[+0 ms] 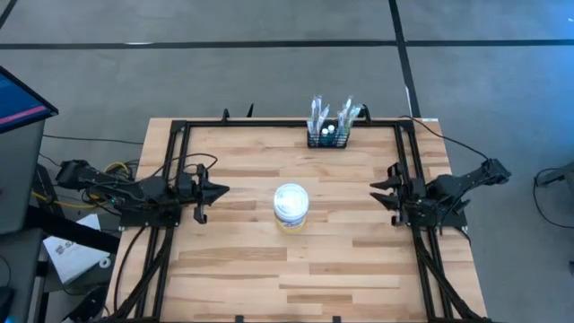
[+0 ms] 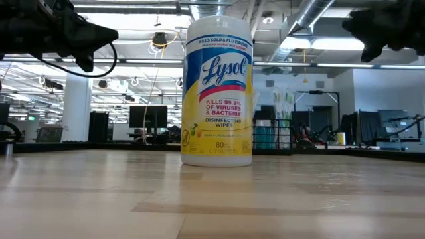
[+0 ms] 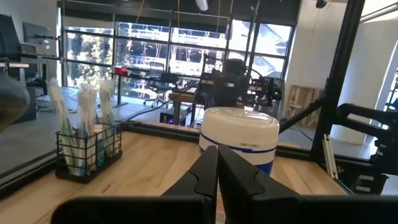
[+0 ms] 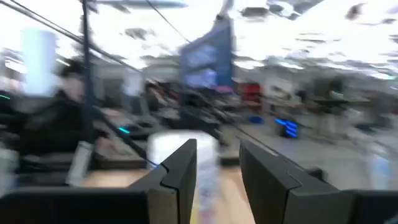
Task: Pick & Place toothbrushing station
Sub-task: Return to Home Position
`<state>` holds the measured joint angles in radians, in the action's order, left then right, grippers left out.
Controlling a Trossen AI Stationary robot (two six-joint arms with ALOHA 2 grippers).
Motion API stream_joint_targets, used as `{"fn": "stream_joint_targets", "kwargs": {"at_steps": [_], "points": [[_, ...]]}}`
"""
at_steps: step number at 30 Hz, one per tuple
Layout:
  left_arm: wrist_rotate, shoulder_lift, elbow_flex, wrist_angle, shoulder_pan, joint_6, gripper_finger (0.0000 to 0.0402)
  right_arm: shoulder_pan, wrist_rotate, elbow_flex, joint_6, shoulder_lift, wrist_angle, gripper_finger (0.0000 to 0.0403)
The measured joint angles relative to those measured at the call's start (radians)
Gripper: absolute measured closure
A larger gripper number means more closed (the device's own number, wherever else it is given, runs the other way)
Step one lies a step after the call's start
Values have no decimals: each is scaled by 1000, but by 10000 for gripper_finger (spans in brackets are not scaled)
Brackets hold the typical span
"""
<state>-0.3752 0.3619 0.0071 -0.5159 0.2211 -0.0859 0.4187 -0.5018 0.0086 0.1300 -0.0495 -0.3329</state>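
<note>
The toothbrushing station [image 1: 327, 134], a small black wire rack holding toothbrushes, stands on its base at the table's far edge, right of centre; it also shows in the left wrist view [image 3: 87, 153] and behind the tub in the low view [image 2: 279, 131]. A white lidded wipes tub [image 1: 291, 205] stands upright mid-table. My left gripper [image 1: 221, 190] hovers left of the tub, shut and holding nothing [image 3: 217, 177]. My right gripper [image 1: 377, 189] hovers right of the tub, open and holding nothing [image 4: 217, 171]. Both are off the table and far from the rack.
A black metal frame [image 1: 179, 135] runs around the table's left, far and right sides. The wipes tub [image 2: 217, 93] stands between the two grippers. Bare wood lies in front of the tub toward the near edge [image 1: 287, 278].
</note>
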Motion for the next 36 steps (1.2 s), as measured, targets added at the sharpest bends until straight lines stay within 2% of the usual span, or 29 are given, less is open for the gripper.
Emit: {"fn": "stream_joint_targets", "kwargs": {"at_steps": [5,7,15,28,34,36], "points": [[0,12,0,0,0,-1,396,0,277,0,-3,40,19,290],[0,19,0,-1,0,-5,396,0,326,0,-6,39,42,290],[1,41,0,-1,0,-6,396,-1,328,-1,-45,35,156,290],[1,40,0,-11,0,-3,396,-3,315,-1,-33,36,48,290],[2,40,0,-17,0,-1,396,-38,136,-2,-16,36,105,290],[2,40,0,-17,0,1,396,-54,134,-2,-22,36,120,290]]}}
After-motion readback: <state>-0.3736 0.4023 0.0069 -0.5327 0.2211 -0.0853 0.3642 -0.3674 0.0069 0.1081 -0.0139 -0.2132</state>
